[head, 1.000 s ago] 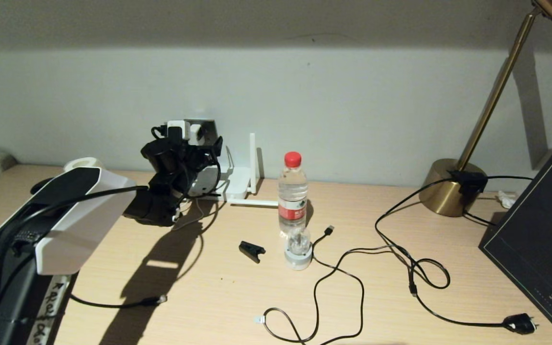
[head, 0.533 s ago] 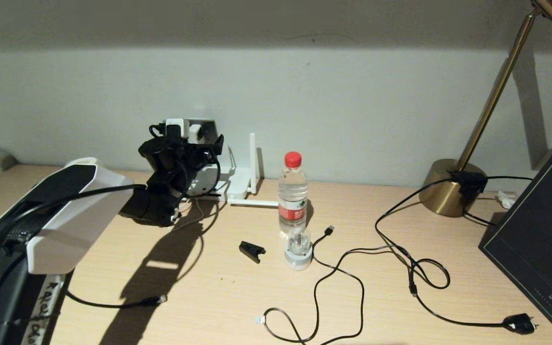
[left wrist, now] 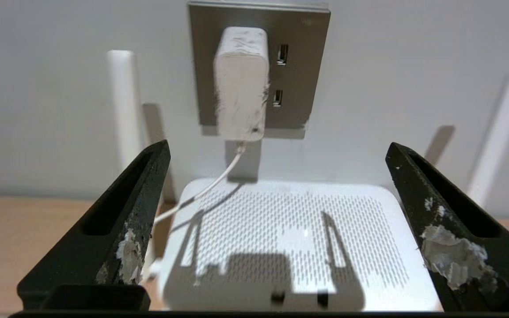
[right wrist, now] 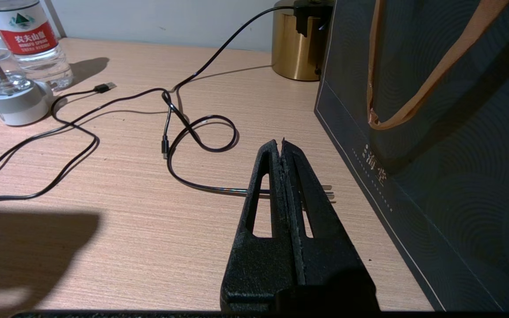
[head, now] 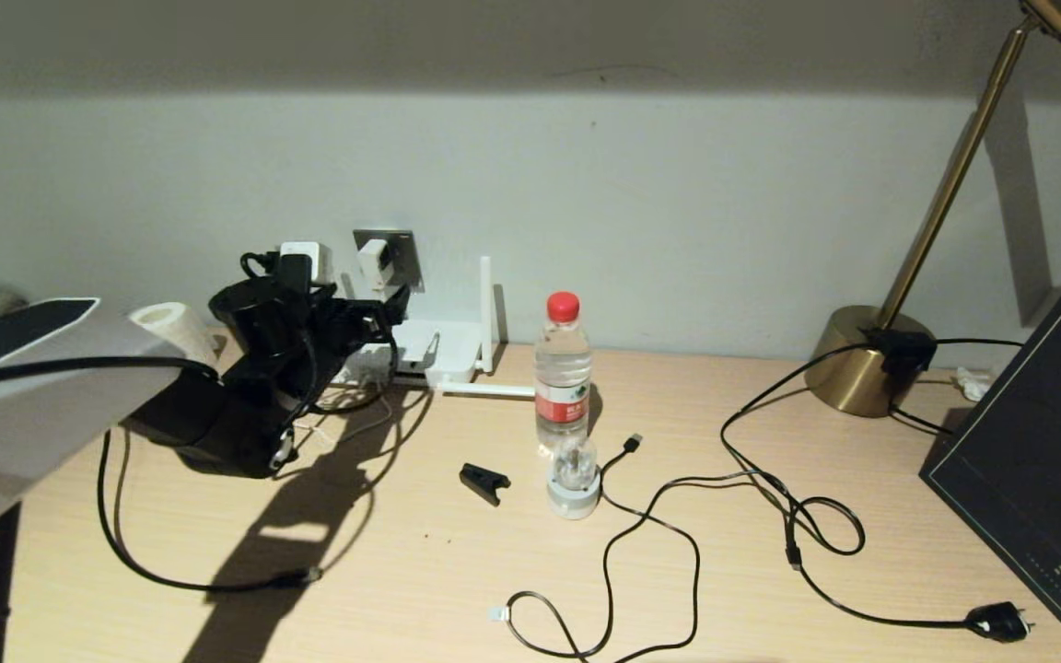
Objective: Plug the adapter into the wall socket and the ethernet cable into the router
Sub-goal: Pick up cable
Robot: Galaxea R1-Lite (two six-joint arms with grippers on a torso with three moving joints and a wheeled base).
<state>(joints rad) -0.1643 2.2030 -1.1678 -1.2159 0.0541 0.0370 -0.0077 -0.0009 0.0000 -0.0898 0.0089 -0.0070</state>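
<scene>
The white adapter [left wrist: 240, 84] sits plugged into the grey wall socket [left wrist: 307, 53], and its thin white cord [left wrist: 210, 185] drops to the white router [left wrist: 290, 238] below. In the head view the adapter [head: 374, 261] shows on the socket [head: 399, 247] above the router [head: 443, 348]. My left gripper [head: 378, 313] hangs open and empty a short way in front of them, clear of the adapter. The ethernet cable's plug [head: 308, 576] lies on the desk near the front left. My right gripper [right wrist: 281, 143] is shut and empty, low over the desk, out of the head view.
A water bottle [head: 563, 368], a small white-based glass piece [head: 573, 479] and a black clip [head: 483, 482] stand mid-desk. Black cords loop to a USB plug [head: 633, 443] and a mains plug [head: 1000, 622]. A brass lamp base [head: 862, 359] and a dark bag [head: 1037, 460] fill the right.
My left arm has drawn back from the socket, to the left and toward me. The adapter stays in the socket.
</scene>
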